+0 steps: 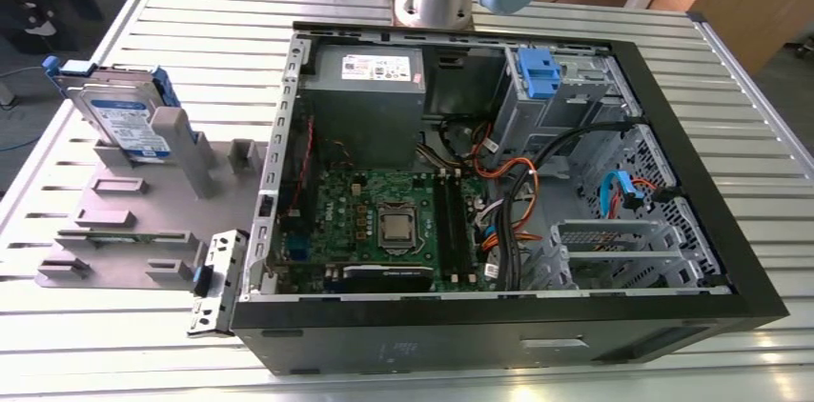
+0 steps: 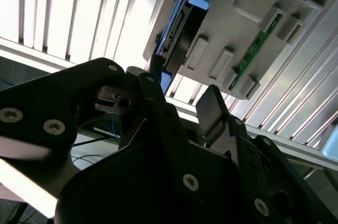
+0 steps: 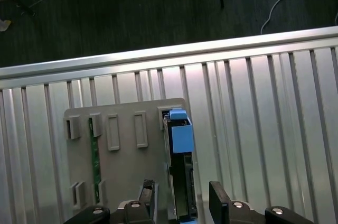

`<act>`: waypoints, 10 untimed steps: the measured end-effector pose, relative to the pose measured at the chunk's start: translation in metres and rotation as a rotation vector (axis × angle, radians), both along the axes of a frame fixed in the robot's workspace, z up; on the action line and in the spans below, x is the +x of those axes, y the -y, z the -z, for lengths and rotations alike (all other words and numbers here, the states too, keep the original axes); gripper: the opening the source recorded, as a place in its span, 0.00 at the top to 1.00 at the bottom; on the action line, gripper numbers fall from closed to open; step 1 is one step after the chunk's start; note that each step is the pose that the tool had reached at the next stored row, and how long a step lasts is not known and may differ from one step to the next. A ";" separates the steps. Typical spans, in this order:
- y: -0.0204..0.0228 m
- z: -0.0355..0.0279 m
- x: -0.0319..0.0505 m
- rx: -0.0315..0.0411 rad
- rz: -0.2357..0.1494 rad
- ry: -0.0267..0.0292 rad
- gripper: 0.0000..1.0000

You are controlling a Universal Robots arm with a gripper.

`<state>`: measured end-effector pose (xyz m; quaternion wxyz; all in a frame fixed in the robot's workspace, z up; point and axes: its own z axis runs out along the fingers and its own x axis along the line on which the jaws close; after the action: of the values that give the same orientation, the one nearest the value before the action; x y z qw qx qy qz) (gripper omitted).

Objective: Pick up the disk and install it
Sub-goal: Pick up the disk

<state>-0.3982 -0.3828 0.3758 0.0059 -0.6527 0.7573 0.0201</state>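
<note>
Jaws wide open on the gripper, nothing between them. The disk stands on edge in a slot of the grey holder, at the exterior view's left, blue tab uppermost and label facing out. The holder lies flat on the slatted table, just beside the open case.

In the first wrist view the camera looks down on the disk's top edge. One finger shows to each side of it, and the gripper lines up over the disk. How far above it is cannot be told.

In the second wrist view the black gripper fills the foreground, and the disk sits beyond it in the holder. A green strip occupies another slot. The disk is not yet picked up.
</note>
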 end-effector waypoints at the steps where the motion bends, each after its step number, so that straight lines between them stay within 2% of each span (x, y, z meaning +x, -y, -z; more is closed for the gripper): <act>1: 0.0000 0.0015 0.0000 0.0000 0.000 0.0000 0.47; 10: 0.0000 0.0112 0.0000 -0.0001 0.000 0.0000 0.47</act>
<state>-0.3981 -0.3828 0.3645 0.0058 -0.6527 0.7573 0.0201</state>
